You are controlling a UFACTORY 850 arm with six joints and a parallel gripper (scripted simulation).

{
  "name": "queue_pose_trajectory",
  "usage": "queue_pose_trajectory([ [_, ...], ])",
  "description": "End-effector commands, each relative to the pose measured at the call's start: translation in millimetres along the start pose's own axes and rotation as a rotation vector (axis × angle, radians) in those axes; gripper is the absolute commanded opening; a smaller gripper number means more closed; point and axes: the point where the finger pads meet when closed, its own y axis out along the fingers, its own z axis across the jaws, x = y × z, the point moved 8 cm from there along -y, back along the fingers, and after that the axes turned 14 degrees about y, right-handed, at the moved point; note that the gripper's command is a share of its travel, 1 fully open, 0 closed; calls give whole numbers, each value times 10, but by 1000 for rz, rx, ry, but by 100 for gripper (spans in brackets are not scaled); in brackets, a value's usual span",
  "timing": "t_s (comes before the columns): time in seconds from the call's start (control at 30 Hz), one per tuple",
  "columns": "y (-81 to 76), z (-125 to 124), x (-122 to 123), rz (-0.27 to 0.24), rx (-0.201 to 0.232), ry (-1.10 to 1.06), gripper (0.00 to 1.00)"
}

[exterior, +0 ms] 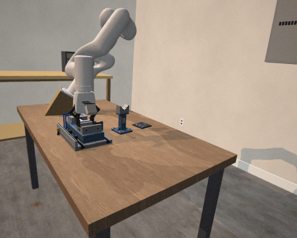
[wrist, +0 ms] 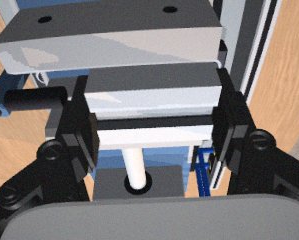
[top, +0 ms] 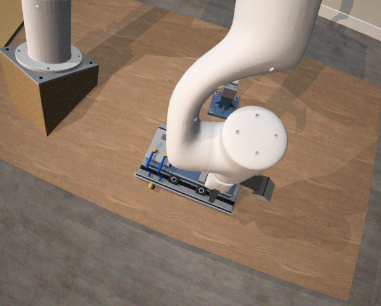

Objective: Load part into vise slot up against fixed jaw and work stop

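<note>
My gripper (wrist: 153,91) is shut on the part (wrist: 152,90), a grey block, with one finger on each short end. It holds the part low in the open vise (exterior: 84,132), between the jaws. In the wrist view the part's far long side lies close along the fixed jaw (wrist: 109,30), the big grey block with two holes. The work stop (wrist: 36,99), a dark rod, points in from the left; its tip shows just short of my left finger. The white cylinder rod (wrist: 135,170) is on the near side. I cannot make out the slot. The infeed plate (exterior: 142,125) is bare.
The V-block (exterior: 122,109) stands on its blue post right of the vise; it also shows in the top view (top: 228,95). Blue hoses (top: 154,162) rise at the vise's left end. The arm's base pedestal (top: 47,85) stands at the far left.
</note>
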Motion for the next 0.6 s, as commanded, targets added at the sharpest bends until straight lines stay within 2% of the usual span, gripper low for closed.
queue_pose_trajectory([
  [0.0,-10,0,-7,2,0,-1,0],
  [0.03,-10,0,-7,2,0,-1,0],
  [0.07,-10,0,-7,2,0,-1,81],
  [0.57,-10,0,-7,2,0,-1,81],
])
